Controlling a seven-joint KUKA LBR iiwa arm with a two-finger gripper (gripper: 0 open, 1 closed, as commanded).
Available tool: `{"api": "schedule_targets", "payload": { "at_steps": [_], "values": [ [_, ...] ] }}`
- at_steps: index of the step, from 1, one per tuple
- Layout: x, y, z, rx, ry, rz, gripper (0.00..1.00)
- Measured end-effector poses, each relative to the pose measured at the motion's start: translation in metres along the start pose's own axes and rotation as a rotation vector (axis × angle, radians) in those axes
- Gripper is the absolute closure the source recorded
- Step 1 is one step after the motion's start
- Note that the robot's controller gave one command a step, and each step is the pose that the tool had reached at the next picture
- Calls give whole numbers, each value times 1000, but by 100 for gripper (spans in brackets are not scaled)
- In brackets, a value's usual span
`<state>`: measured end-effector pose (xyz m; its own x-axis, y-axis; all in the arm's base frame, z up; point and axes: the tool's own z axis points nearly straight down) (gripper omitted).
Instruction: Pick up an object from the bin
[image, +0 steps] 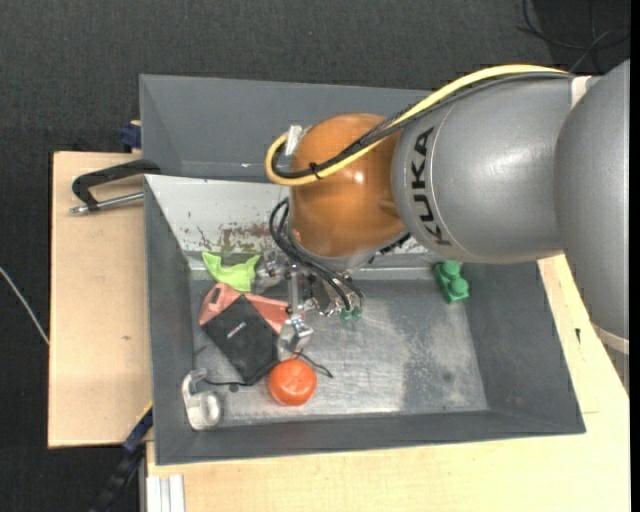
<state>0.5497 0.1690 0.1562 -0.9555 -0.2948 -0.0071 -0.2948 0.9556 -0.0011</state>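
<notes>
My gripper (320, 318) hangs low over the left half of the bin, below the orange wrist cover. It is open, and nothing shows between its fingers. One fingertip (294, 333) comes down at the right edge of a black rectangular pad (240, 338), which lies partly on a flat pink piece (222, 299). An orange ball (292, 382) rests just in front of that fingertip. A lime-green crumpled thing (232, 268) lies behind the pink piece, by the back wall.
A silvery cup-like thing (203, 405) sits in the front left corner. A small green block (452, 282) stands at the back right, near the wall. The arm and its cover hide the bin's back middle.
</notes>
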Motion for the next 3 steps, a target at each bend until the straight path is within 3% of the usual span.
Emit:
{"api": "schedule_targets", "payload": {
  "at_steps": [1,2,3],
  "values": [
    [37,-1,37,-2,-1,-60,0],
    [17,3,70,-9,-34,-8,100],
    [17,3,70,-9,-34,-8,100]
  ]
}}
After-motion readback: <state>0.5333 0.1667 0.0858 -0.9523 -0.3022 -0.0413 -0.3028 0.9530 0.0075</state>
